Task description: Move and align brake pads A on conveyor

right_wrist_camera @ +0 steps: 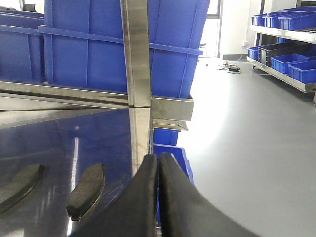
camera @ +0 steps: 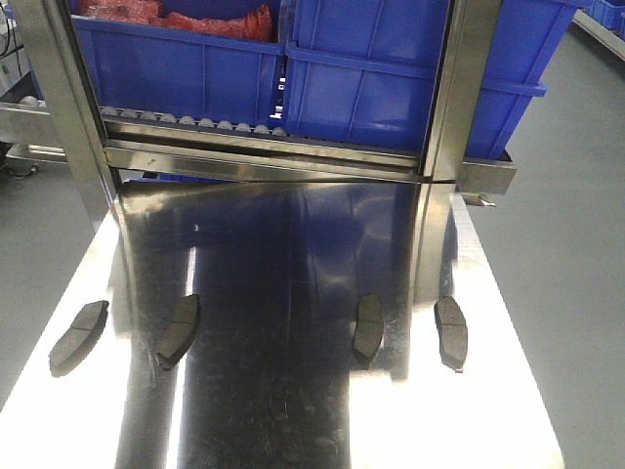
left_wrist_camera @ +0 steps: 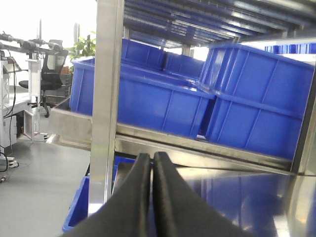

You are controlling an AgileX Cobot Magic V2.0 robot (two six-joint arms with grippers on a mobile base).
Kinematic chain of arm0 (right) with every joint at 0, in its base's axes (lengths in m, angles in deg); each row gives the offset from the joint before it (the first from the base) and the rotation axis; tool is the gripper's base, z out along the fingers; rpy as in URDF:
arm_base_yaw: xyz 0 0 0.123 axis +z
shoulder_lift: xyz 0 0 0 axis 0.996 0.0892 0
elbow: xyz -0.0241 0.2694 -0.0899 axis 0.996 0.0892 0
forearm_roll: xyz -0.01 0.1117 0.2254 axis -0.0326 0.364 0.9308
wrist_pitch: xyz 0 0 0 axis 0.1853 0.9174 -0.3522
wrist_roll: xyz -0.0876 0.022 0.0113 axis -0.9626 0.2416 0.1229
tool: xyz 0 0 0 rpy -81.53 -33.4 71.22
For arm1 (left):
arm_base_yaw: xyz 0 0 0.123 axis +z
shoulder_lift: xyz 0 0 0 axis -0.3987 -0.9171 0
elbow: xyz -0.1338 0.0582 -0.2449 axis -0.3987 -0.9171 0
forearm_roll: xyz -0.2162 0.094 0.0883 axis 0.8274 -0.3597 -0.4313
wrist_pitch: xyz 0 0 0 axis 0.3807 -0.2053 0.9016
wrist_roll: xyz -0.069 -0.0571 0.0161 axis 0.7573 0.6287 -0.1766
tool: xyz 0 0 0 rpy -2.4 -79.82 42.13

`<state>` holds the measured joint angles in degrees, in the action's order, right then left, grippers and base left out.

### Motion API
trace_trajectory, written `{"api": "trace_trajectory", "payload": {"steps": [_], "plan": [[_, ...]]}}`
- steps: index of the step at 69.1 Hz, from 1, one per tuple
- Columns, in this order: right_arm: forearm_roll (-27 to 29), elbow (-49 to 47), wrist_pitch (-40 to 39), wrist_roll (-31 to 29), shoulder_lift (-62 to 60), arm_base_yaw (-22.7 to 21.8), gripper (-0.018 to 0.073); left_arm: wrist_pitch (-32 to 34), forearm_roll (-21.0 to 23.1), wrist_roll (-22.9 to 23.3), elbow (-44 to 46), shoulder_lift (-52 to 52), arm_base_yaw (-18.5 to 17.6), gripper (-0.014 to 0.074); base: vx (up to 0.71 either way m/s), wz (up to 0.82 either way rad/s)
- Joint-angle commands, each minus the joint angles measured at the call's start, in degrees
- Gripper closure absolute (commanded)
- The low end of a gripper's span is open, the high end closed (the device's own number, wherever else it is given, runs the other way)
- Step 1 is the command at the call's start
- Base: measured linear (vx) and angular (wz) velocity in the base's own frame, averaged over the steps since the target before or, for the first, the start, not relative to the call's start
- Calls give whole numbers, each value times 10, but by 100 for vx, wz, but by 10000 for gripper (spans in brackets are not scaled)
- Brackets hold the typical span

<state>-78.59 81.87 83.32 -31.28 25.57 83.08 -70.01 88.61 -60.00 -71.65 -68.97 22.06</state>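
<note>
four brake pads (camera: pixel 180 329) lay flat in a loose row across the shiny steel tabletop (camera: pixel 283 254), each well apart from the next. the far-left pad (camera: pixel 80 335) sat near the left edge and the far-right pad (camera: pixel 451 332) near the right edge. behind the tabletop, blue bins (camera: pixel 391 68) stood on a steel rack (camera: pixel 454 88) with a roller track (camera: pixel 195 122). the left end effector (left_wrist_camera: pixel 151 158) was narrow, its black fingers pressed together with nothing between them. the right end effector (right_wrist_camera: pixel 158 159) was likewise narrow and held nothing. in the right wrist view, two of the brake pads lay on the tabletop to its left, not touching it.
</note>
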Motion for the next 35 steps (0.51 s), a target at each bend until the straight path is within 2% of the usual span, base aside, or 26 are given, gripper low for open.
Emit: {"api": "trace_trajectory", "payload": {"steps": [1,9,21,28,35], "plan": [[-5,7,-43,-1,-7,-2,571,-22,-7,-2,66,-56,-4,603,0,0],[-5,7,-43,-1,-7,-2,571,-105,-11,-25,119,-126,-4,603,0,0],[-5,7,-43,-1,-7,-2,571,-227,1,-24,175,-219,-4,603,0,0],[-5,7,-43,-1,-7,-2,571,-267,24,-24,180,-257,-4,603,0,0],[-5,7,-43,-1,-7,-2,571,-282,24,-24,180,-280,-4,603,0,0]]}}
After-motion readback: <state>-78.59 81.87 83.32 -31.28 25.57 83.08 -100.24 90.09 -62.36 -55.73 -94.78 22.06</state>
